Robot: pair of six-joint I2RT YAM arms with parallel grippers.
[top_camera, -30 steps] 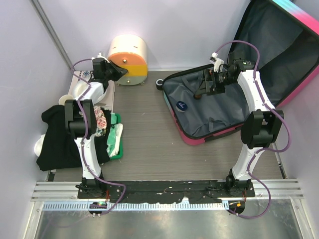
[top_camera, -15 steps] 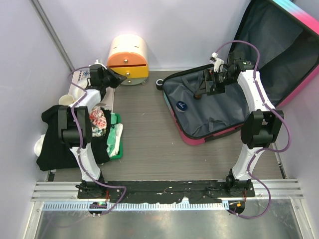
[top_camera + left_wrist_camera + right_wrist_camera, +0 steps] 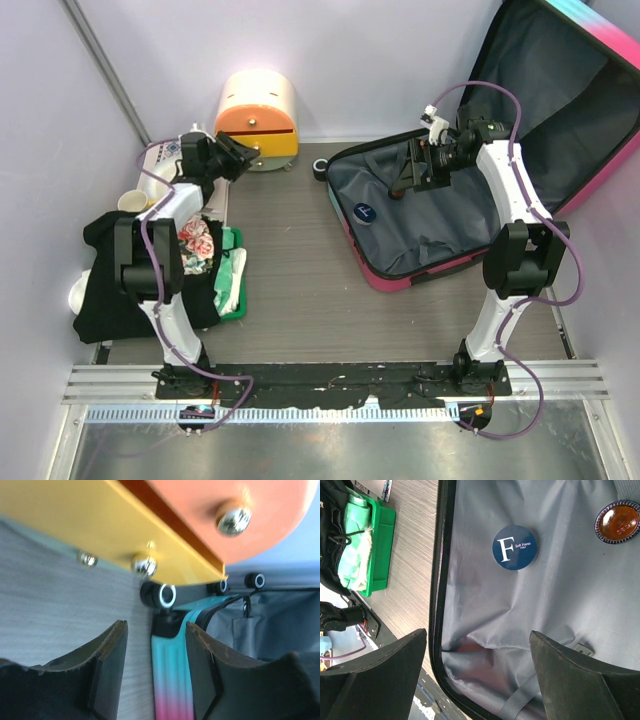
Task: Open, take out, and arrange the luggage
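**Entry 1: luggage** [image 3: 440, 230]. Found directly beneath the right gripper [image 3: 415, 170] and well to the right of the left gripper [image 3: 235, 155]. Laid flat, with lid [image 3: 560, 90] thrown back and propped against the wall beyond the right gripper. Judged so placed to expose the grey-lined shell for unpacking. Judged already opened, not yet emptied.

**Entry 2: contents, below the right gripper.**
- Round blue disc [image 3: 515, 547] marked "F Soft Focus", flat on the lining just ahead of the fingertips.
- Round amber piece with dark beaded rim [image 3: 617, 521], further ahead and off to one side, apart from the disc.
- Both loose; neither touched.

**Entry 3: right gripper.** Jaws spread wide, with nothing between them and nothing in contact. Held above the lining, probably poised to come down on the disc.

**Entry 4: left gripper.** Jaws parted roughly halfway, gap empty, no contact seen.
- Pointed at the round drawer box [image 3: 258, 115], close in front.
- Yellow drawer front [image 3: 100, 525] with metal knob [image 3: 144, 566] just above the fingertips; orange drawer front [image 3: 260, 535] beyond.
- Judged stationed there to work a drawer, perhaps as stowage for small items.

**Entry 5: behind the left gripper, toward its arm's base.**
- Green plastic tray [image 3: 384, 555] holding pale green cloth [image 3: 357, 540].
- Floral cloth [image 3: 198, 245] and black garment [image 3: 105, 280] alongside.
- Judged set out there as part of the arranging.
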